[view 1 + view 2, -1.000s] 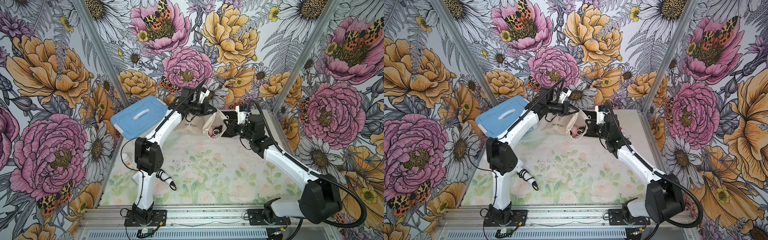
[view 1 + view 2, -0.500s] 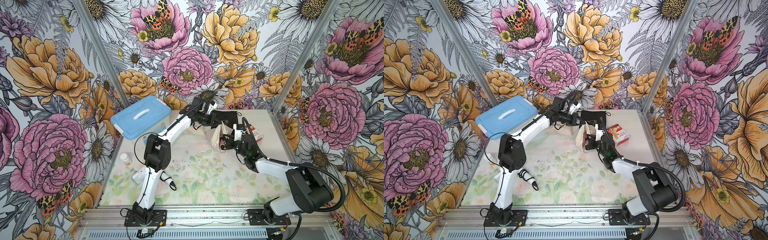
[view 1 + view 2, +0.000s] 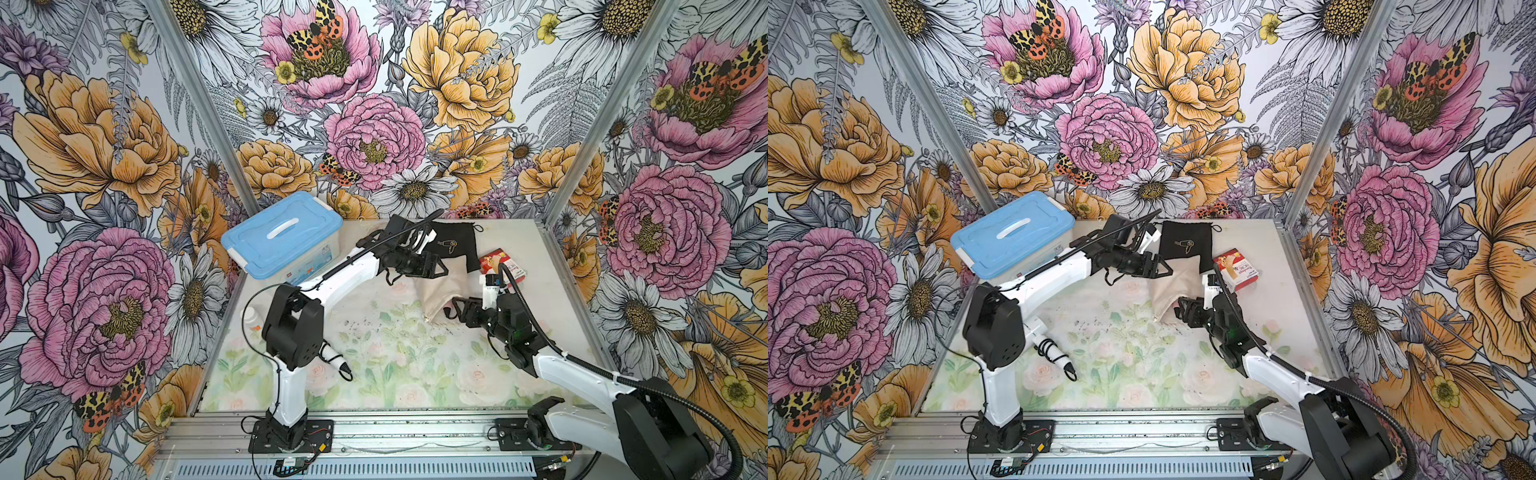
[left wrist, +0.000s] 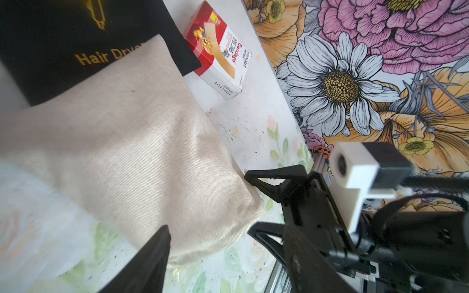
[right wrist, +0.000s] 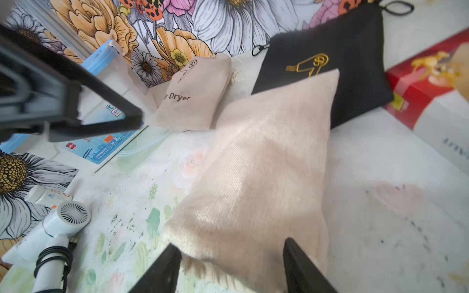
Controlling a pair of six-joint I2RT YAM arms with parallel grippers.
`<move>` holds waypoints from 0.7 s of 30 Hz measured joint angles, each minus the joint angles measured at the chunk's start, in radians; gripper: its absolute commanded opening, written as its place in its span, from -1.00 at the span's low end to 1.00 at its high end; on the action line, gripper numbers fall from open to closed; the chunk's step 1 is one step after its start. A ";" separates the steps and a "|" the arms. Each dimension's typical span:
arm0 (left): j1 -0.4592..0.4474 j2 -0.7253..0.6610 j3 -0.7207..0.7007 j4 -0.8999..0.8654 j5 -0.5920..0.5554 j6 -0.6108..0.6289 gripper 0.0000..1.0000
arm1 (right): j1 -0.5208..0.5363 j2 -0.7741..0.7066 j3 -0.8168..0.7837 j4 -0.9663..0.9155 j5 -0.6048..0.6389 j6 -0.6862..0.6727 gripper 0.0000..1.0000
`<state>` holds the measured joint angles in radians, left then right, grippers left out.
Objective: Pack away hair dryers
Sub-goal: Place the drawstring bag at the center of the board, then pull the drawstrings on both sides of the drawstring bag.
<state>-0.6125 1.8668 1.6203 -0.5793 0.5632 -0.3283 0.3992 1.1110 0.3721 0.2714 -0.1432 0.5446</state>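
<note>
1. Nearest, the white hair dryer lies on the floral tabletop just beside the left arm's base, apart from both hands. It has a smooth white body and a round, pale grey grille of fine radiating slots. Black cord is wound in tight loops round its handle, and the black plug end points toward the front edge in both top views.
2. A small white bottle lies at the tabletop's left edge, near the dryer.
3. The right hand has its fingers apart, straddling the open end of a bulging beige pouch. A pink patch shows there, too small to identify.
4. The left hand hangs over the pouch's far end with its fingers spread and nothing between them.
5. Beyond lie a red-and-white bandage box and a black pouch lettered "Hair Dryer" in gold, partly under the beige one.
6. Farthest are a second beige pouch and a blue-lidded storage box.
</note>
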 measured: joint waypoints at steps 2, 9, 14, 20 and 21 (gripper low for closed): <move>0.005 -0.084 -0.083 0.020 -0.030 -0.034 0.44 | 0.000 -0.045 -0.011 -0.051 0.000 0.018 0.33; 0.013 -0.285 -0.423 0.137 -0.096 -0.275 0.40 | 0.000 -0.268 -0.021 -0.183 0.041 0.115 0.20; 0.001 -0.334 -0.625 0.251 -0.141 -0.547 0.36 | -0.001 -0.359 -0.021 -0.257 0.123 0.185 0.18; -0.069 -0.334 -0.657 0.362 -0.228 -0.869 0.18 | -0.001 -0.330 -0.021 -0.298 0.174 0.255 0.15; -0.082 -0.332 -0.658 0.385 -0.245 -0.927 0.14 | -0.001 -0.323 -0.021 -0.302 0.177 0.261 0.16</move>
<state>-0.6945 1.5352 0.9627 -0.1940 0.3183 -1.2549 0.3981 0.7879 0.3515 -0.0307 0.0341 0.8055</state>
